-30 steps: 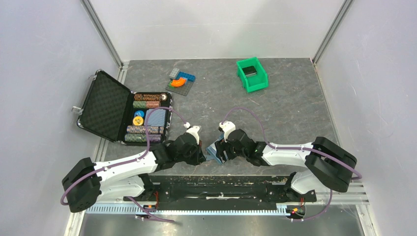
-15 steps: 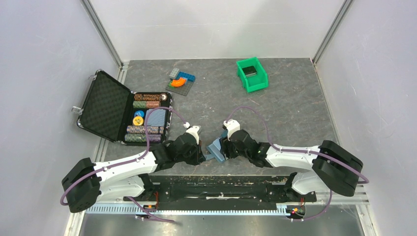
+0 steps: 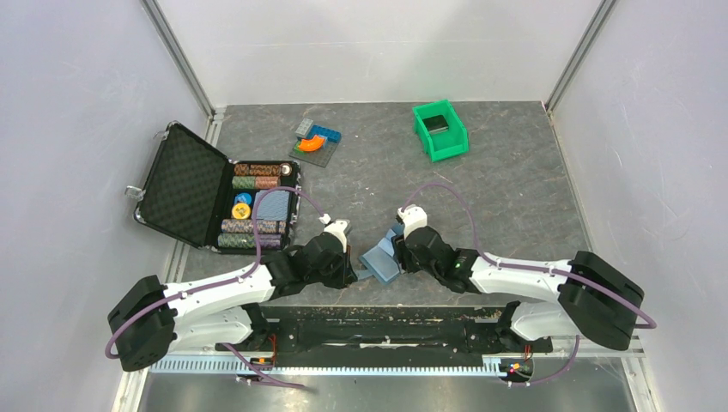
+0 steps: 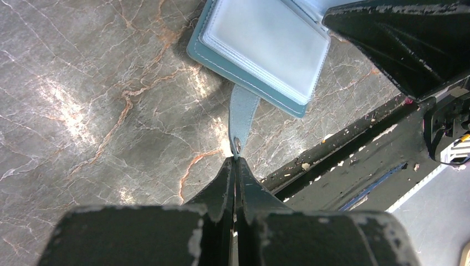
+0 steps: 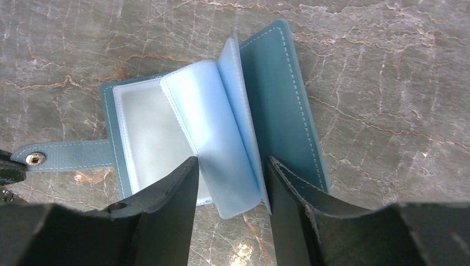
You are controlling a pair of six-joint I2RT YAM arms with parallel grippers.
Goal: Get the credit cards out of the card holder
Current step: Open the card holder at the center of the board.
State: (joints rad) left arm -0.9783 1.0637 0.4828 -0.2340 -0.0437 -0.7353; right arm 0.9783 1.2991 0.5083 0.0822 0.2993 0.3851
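The teal-blue card holder (image 3: 374,257) lies open on the table between my two grippers. My left gripper (image 4: 235,160) is shut on the tip of its snap strap (image 4: 242,113), at the holder's near-left side. My right gripper (image 5: 231,160) is open, its fingers straddling the raised pale-blue plastic sleeves (image 5: 216,127), with the teal cover (image 5: 282,100) standing up beside the right finger. The sleeves I can see look pale; the credit cards are hidden. A dark flat rectangle (image 3: 437,125) lies in the green bin; I cannot tell what it is.
A black foam-lined case (image 3: 185,193) with rows of poker chips (image 3: 257,206) stands open at the left. Toy bricks (image 3: 315,139) lie at the back middle, the green bin (image 3: 455,142) at the back right. The black mounting rail (image 3: 386,313) runs just below the holder.
My right gripper has shifted right and its jaws have narrowed around the sleeves. The holder has spread wider open. My left gripper has stayed on the strap.
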